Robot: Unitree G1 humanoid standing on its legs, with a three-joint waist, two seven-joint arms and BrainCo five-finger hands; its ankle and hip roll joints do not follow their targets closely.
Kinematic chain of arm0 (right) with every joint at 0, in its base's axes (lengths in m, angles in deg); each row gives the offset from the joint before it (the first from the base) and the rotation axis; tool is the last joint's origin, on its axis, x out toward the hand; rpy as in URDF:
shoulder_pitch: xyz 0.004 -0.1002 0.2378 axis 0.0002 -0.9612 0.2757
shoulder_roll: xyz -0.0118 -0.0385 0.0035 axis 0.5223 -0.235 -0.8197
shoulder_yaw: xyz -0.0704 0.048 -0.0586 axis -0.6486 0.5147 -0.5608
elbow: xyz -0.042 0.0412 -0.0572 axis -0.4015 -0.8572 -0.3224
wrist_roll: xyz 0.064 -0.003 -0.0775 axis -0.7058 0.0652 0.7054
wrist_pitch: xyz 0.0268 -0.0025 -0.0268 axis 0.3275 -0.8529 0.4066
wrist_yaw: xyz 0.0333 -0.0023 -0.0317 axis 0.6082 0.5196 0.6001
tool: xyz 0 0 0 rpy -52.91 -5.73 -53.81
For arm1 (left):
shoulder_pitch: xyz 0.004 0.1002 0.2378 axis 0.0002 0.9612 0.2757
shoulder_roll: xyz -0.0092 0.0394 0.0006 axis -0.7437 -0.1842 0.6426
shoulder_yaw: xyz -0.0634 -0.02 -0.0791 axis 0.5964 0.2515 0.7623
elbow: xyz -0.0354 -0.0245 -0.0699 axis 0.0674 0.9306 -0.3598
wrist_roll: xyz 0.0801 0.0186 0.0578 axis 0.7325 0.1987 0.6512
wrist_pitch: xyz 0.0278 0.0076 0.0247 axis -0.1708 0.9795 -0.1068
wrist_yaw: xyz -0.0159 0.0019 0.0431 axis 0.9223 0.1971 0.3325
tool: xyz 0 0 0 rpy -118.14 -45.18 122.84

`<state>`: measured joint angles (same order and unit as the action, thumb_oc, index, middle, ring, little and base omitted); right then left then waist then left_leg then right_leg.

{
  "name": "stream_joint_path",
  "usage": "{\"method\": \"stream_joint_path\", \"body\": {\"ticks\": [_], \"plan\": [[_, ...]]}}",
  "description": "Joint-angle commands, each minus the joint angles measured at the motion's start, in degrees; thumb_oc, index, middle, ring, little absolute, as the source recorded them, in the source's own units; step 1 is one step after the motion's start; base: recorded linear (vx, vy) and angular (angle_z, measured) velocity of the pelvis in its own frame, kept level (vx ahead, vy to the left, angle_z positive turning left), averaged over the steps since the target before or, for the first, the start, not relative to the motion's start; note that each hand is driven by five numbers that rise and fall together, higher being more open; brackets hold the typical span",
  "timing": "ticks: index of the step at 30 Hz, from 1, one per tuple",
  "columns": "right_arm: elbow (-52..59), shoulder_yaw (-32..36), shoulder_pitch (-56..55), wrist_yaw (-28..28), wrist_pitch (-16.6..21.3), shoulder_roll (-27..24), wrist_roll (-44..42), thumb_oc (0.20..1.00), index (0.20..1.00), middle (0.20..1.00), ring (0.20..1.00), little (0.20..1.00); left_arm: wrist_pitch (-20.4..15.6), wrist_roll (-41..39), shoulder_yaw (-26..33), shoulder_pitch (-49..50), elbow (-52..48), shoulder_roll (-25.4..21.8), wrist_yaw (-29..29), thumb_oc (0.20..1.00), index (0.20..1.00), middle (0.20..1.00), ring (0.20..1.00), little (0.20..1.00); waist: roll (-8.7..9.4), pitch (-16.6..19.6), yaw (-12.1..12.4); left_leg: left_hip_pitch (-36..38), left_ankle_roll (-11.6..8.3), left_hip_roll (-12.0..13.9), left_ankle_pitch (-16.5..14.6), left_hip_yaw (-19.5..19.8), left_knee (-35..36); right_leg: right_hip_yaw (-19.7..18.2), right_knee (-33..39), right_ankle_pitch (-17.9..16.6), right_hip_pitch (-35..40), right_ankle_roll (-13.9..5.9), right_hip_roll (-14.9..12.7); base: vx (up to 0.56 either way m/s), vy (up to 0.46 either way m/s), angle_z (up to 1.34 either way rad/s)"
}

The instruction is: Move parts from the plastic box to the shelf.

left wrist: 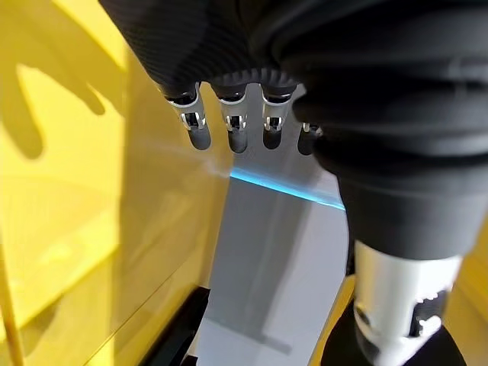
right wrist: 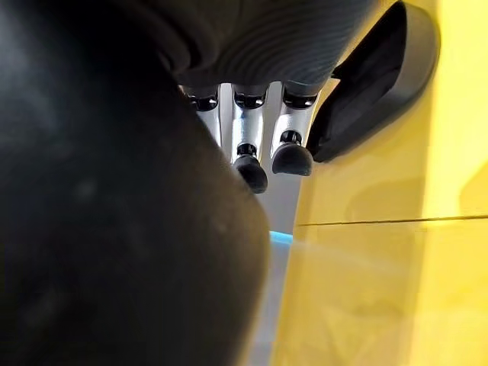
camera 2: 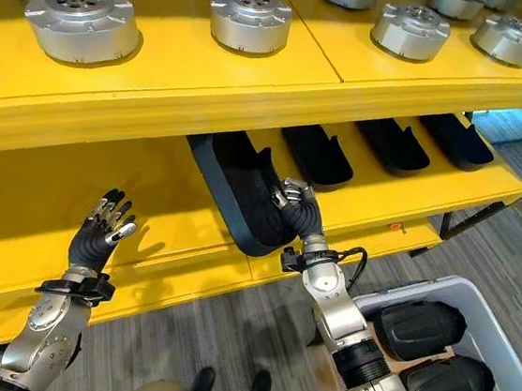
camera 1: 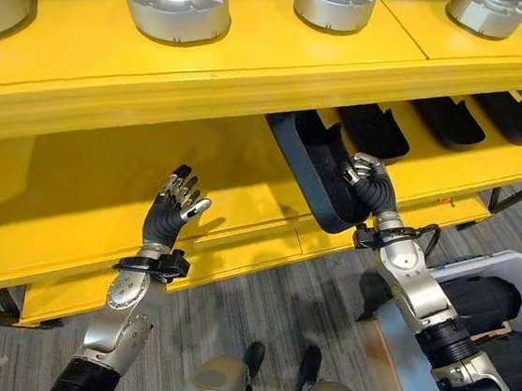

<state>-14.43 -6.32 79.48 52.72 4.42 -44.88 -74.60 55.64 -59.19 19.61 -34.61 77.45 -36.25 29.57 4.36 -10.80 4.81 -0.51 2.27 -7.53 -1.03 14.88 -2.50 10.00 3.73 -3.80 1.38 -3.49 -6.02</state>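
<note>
A long black moulded part [camera 1: 312, 164] stands tilted on its edge on the lower yellow shelf [camera 1: 242, 193]. My right hand [camera 1: 365, 177] is at its near rim with fingers curled over the edge, and those dark-tipped fingers [right wrist: 252, 169] show against the grey floor in the right wrist view. My left hand [camera 1: 173, 209] is raised before the bare left stretch of the same shelf, fingers straight and spread, holding nothing. The white plastic box [camera 2: 410, 291] sits on the floor at the lower right, with two more black parts [camera 2: 420, 329] in it.
Three black parts [camera 1: 374, 128] lie flat in a row on the lower shelf, right of the tilted one. Several round silver housings [camera 1: 177, 2] stand on the upper shelf [camera 1: 256, 72], whose front lip overhangs the lower level. Grey plank floor lies below.
</note>
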Motion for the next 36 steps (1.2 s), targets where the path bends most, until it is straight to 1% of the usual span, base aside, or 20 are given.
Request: {"method": "stream_joint_path", "body": {"ticks": [1,3,6,9,10,12,13,14,17,19,20,21,22,23,24,25,28,30,34,36], "plan": [[-0.41,-0.34,8.37,-1.74,4.25,1.59,-0.16,0.2,0.2,0.2,0.2,0.2,-1.91,-0.83,-0.45,1.38,-7.0,-2.13,1.24,1.0,1.0,1.0,1.0,1.0,-0.68,3.05,1.29,-0.53,-4.0,8.81,-4.86,-2.59,-3.73,1.62,-11.65,9.66,-3.81,-0.88,-0.77,-0.03,-0.15,0.28],[-1.21,-0.52,9.05,-1.83,4.26,1.64,-0.38,0.2,0.2,0.2,0.2,0.2,-1.79,-1.0,-0.61,1.34,-6.95,-2.24,1.18,1.0,1.0,1.0,1.0,1.0,-0.69,3.01,1.35,-0.68,-4.35,9.22,-4.56,-2.24,-3.67,2.06,-12.06,10.13,-3.79,-0.55,-0.47,-0.03,-0.124,0.25],[-3.81,-1.57,11.23,-2.43,4.45,1.48,-1.1,0.2,0.2,0.2,0.2,0.2,-1.34,-1.54,-1.77,1.63,-7.19,-2.65,1.51,1.0,1.0,1.0,1.0,1.0,-0.73,2.65,1.97,-1.38,-5.7,10.75,-3.0,-0.54,-3.31,3.49,-12.65,11.48,-3.46,0.82,0.88,-0.03,-0.178,0.24],[-5.21,-2.24,12.35,-2.74,4.52,1.35,-1.68,0.2,0.2,0.2,0.2,0.2,-1.3,-1.93,-2.34,1.46,-7.08,-2.6,1.53,1.0,1.0,1.0,1.0,1.0,-0.85,2.22,2.14,-2.25,-6.6,11.32,-1.67,0.23,-3.17,4.1,-12.38,11.93,-3.31,1.51,1.42,-0.06,-0.125,0.3],[-6.24,-2.41,13.27,-2.93,4.45,0.87,-2.27,0.2,0.2,0.2,0.2,0.2,-1.24,-2.16,-2.8,0.87,-6.89,-2.55,1.51,1.0,1.0,1.0,1.0,1.0,-0.93,1.2,2.34,-4.34,-7.53,11.16,-0.26,0.18,-4.19,4.96,-12.32,12.22,-3.42,2.11,1.47,-0.12,-0.093,0.36],[-6.5,-2.48,13.95,-2.77,4.38,0.52,-2.8,0.2,0.2,0.2,0.2,0.2,-1.32,-2.28,-2.93,0.33,-6.65,-2.35,1.52,1.0,1.0,1.0,1.0,1.0,-0.84,0.49,2.13,-6.07,-7.89,10.8,-0.17,-0.58,-6.15,5.97,-12.54,12.51,-3.52,2.37,0.97,-0.1,-0.059,0.42],[-6.74,-2.63,14.49,-2.85,4.34,-0.14,-2.73,0.2,0.2,0.2,0.2,0.2,-1.34,-2.37,-3.11,-0.24,-6.57,-2.12,1.35,1.0,1.0,1.0,1.0,1.0,-0.83,-0.28,2.13,-7.29,-7.77,11.36,0.06,-2.81,-7.8,6.96,-13.14,12.97,-3.48,2.65,0.29,-0.06,0.014,0.38],[-7.63,-2.89,15.57,-3.55,3.81,-0.91,-2.61,0.2,0.2,0.2,0.2,0.2,-1.14,-2.93,-3.5,-0.87,-6.33,-1.71,1.3,1.0,1.0,1.0,1.0,1.0,-0.9,-1.09,1.95,-8.38,-7.3,14.58,2.19,-5.65,-7.43,8.11,-14.01,13.81,-3.34,3.04,-0.41,-0.06,0.037,0.6],[-10.36,-2.85,17.32,-5.47,3.53,-0.81,-3.13,0.2,0.2,0.2,0.2,0.2,-1.32,-3.28,-4.68,-1.53,-6.31,-2.0,1.06,1.0,1.0,1.0,1.0,1.0,-1.95,-1.61,2.12,-10.05,-8.19,21.0,9.14,-5.37,-1.58,8.45,-15.78,14.49,-3.29,2.13,-1.65,0.02,0.12,0.66],[-11.1,-2.59,17.88,-6.07,3.38,-1.32,-3.03,0.2,0.2,0.2,0.2,0.2,-1.18,-3.38,-4.74,-1.95,-6.33,-2.05,0.72,1.0,1.0,1.0,1.0,1.0,-3.24,-1.88,1.88,-10.64,-8.75,22.69,12.33,-7.05,2.43,8.6,-17.99,15.36,-3.39,1.59,-2.81,0.09,0.222,0.34],[-10.92,-2.35,17.65,-6.31,3.1,-1.39,-2.74,0.2,0.2,0.2,0.2,0.2,-1.16,-3.43,-4.67,-2.4,-5.89,-1.92,0.42,1.0,1.0,1.0,1.0,1.0,-3.77,-1.91,1.66,-10.53,-9.11,23.24,12.84,-8.5,3.26,8.71,-18.81,15.44,-3.28,1.28,-3.4,0.14,0.279,0.39],[-11.04,-3.03,17.94,-6.01,2.71,-1.3,-2.05,0.2,0.2,0.2,0.2,0.2,-1.24,-3.89,-4.41,-2.19,-5.58,-1.71,0.64,1.0,1.0,1.0,1.0,1.0,-4.32,-1.69,2.14,-8.64,-8.59,23.09,10.92,-8.05,4.09,7.96,-20.32,16.12,-3.49,0.78,-3.98,0.2,0.366,0.28],[-11.34,-2.9,17.59,-5.5,2.29,-0.5,-1.38,0.2,0.2,0.2,0.2,0.2,-1.18,-3.93,-4.31,-1.84,-5.32,-1.36,0.67,1.0,1.0,1.0,1.0,1.0,-5.26,-1.08,2.74,-8.8,-8.55,22.06,9.97,-7.45,3.17,6.93,-19.71,15.47,-2.85,0.13,-4.7,0.16,0.278,-0.1],[-11.31,-2.88,17.55,-5.5,2.28,-0.5,-1.37,0.2,0.2,0.2,0.2,0.2,-1.19,-3.93,-4.33,-1.83,-5.31,-1.37,0.68,1.0,1.0,1.0,1.0,1.0,-5.19,-1.05,2.79,-8.97,-8.48,21.93,9.74,-7.49,2.79,6.86,-19.68,15.43,-2.88,0.06,-4.8,0.2,0.34,-0.36],[-10.82,-1.96,16.38,-5.31,2.13,-0.17,-1.36,0.2,0.2,0.2,0.2,0.2,-1.25,-4.15,-4.39,-1.78,-5.32,-1.76,1.1,1.0,1.0,1.0,1.0,1.0,-5.08,-1.09,3.3,-10.39,-8.67,19.96,8.05,-8.31,-1.41,7.24,-18.76,14.87,-1.35,-0.63,-6.62,0.15,0.24,-0.21],[-10.98,-1.74,16.04,-5.31,1.85,0.23,-1.44,0.2,0.2,0.2,0.2,0.2,-1.21,-4.12,-4.83,-1.96,-5.05,-2.25,1.42,1.0,1.0,1.0,1.0,1.0,-4.79,-1.14,3.71,-11.07,-8.48,18.82,6.6,-8.67,-3.22,7.23,-17.92,14.36,-0.43,-1.19,-7.53,0.2,0.308,0.14],[-11.66,-0.7,17.04,-6.39,1.5,0.21,-0.83,0.2,0.2,0.2,0.2,0.2,-1.86,-4.76,-5.11,-2.49,-5.5,-3.9,1.4,1.0,1.0,1.0,1.0,1.0,-4.53,-1.55,4.79,-13.24,-7.84,16.38,3.65,-9.94,-6.86,6.38,-15.03,12.38,0.01,-2.73,-9.46,0.09,0.204,0.17],[-12.95,0.69,18.87,-7.9,1.59,-0.14,-1.12,0.2,0.2,0.2,0.2,0.2,-2.04,-5.4,-5.82,-4.2,-5.52,-4.94,1.08,1.0,1.0,1.0,1.0,1.0,-4.44,-2.58,5.34,-16.34,-8.65,15.66,3.29,-10.74,-9.3,6.87,-13.33,11.54,-0.4,-3.13,-9.87,-0.02,0.12,0.09],[-16.64,2.07,26.12,-10.79,1.45,-2.19,-1.53,0.2,0.2,0.2,0.2,0.2,-2.81,-5.6,-7.18,-6.12,-6.19,-6.09,0.5,1.0,1.0,1.0,1.0,1.0,-4.34,-4.05,6.14,-20.04,-8.39,14.26,2.4,-10.91,-11.26,7.98,-10.49,10.17,-0.89,-3.72,-10.42,0.01,0.078,0.13],[-17.75,2.26,27.91,-11.38,1.35,-2.71,-1.41,0.2,0.2,0.2,0.2,0.2,-3.0,-5.51,-7.32,-6.5,-6.34,-6.21,0.31,1.0,1.0,1.0,1.0,1.0,-4.39,-4.46,6.35,-20.69,-8.36,14.08,2.29,-11.01,-11.68,8.05,-10.66,10.11,-1.37,-3.75,-10.63,-0.01,0.07,0.03]]}}
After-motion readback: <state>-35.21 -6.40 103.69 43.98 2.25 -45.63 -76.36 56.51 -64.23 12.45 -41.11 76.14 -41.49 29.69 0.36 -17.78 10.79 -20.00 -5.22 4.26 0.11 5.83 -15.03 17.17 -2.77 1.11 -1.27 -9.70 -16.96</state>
